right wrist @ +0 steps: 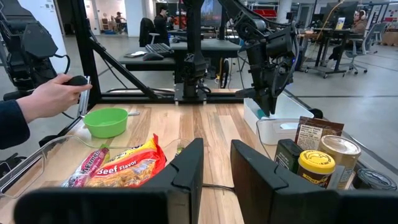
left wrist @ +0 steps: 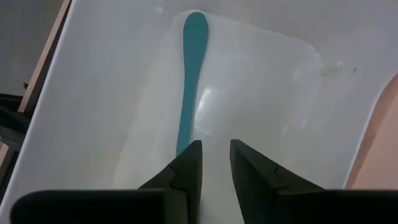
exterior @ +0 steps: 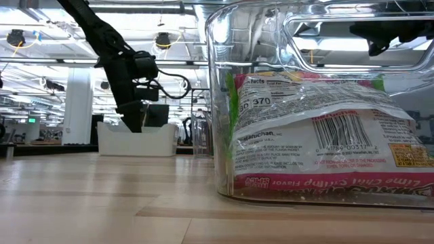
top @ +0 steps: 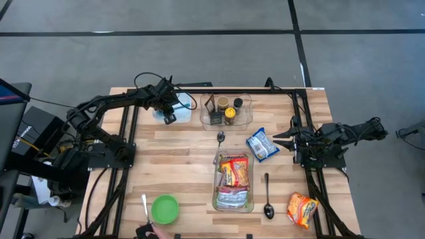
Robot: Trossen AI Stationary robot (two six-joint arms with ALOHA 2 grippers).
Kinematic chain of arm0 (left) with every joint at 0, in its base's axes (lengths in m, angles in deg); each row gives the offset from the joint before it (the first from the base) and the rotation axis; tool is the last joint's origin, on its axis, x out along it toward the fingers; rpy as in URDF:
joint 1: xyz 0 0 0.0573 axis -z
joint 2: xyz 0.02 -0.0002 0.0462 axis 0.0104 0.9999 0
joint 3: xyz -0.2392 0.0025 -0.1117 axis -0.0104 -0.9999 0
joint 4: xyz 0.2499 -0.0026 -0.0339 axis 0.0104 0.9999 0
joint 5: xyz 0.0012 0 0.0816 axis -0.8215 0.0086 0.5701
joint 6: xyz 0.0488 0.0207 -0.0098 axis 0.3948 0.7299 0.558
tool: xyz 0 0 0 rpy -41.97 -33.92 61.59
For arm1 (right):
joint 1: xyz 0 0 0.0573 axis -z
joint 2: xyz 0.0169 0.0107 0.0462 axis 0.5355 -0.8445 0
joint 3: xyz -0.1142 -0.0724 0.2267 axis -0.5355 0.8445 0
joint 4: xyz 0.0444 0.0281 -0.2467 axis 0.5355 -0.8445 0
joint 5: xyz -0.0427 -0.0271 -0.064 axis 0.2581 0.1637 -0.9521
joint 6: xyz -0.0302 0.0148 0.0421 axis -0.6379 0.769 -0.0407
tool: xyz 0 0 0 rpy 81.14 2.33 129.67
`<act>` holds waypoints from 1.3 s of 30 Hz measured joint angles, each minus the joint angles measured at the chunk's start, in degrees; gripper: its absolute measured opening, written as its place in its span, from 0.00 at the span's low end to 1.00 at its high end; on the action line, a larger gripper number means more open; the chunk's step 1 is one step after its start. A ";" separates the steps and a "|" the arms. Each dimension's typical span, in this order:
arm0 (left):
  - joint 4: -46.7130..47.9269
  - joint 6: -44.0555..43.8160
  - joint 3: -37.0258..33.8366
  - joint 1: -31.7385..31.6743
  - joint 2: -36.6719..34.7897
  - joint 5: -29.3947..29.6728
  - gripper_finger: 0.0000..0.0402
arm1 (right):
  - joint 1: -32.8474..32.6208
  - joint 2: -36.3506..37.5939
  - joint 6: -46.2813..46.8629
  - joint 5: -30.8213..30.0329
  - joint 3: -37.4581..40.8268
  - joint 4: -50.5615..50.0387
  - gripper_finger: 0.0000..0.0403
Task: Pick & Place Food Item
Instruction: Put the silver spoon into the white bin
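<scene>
The left gripper (top: 170,113) hangs over the white rectangular plastic tub (top: 161,114) at the far left of the light wooden slatted table (top: 179,159); its two dark fingers (left wrist: 186,171) stand slightly parted with a narrow gap between them, and nothing is held. In the left wrist view, a teal long-handled plastic utensil (left wrist: 189,74) lies flat on the tub floor, its near end just beside the fingertips. The right gripper (top: 281,141) rests at the right side of the table, pointing left toward a blue-and-white snack packet (top: 262,145) that lies just beside it; its fingers stand a little apart and grasp nothing. A clear plastic rectangular bin (top: 234,200) at the table centre holds red-and-yellow noodle packets (top: 234,171). A second clear bin (top: 247,113) at the far centre holds jars and tins. An orange noodle packet (top: 302,208) lies at the near right, with a dark spoon (top: 267,198) to its left and another spoon (top: 220,138) far of the centre bin. A green round bowl (top: 165,208) sits at the near left, and a person's hand (right wrist: 57,98) holds a tool beside it.
</scene>
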 joint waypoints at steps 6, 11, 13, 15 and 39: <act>0.05 0.07 0.00 0.00 -0.32 0.04 0.19 | 0.00 0.02 0.00 0.00 0.00 0.02 0.18; 1.28 0.12 0.00 0.87 -3.54 0.30 0.19 | -0.04 0.01 -0.01 -0.01 -0.01 0.00 0.18; 2.14 0.11 0.00 1.58 -5.48 0.31 0.19 | -0.04 0.01 0.00 0.00 0.00 0.00 0.18; 3.27 0.11 0.00 2.69 -7.84 0.28 0.19 | -0.02 -0.01 0.00 -0.02 0.00 0.00 0.18; 17.62 0.09 0.00 32.62 -19.69 -8.38 0.19 | -0.02 -0.01 0.00 -0.01 -0.01 0.02 0.18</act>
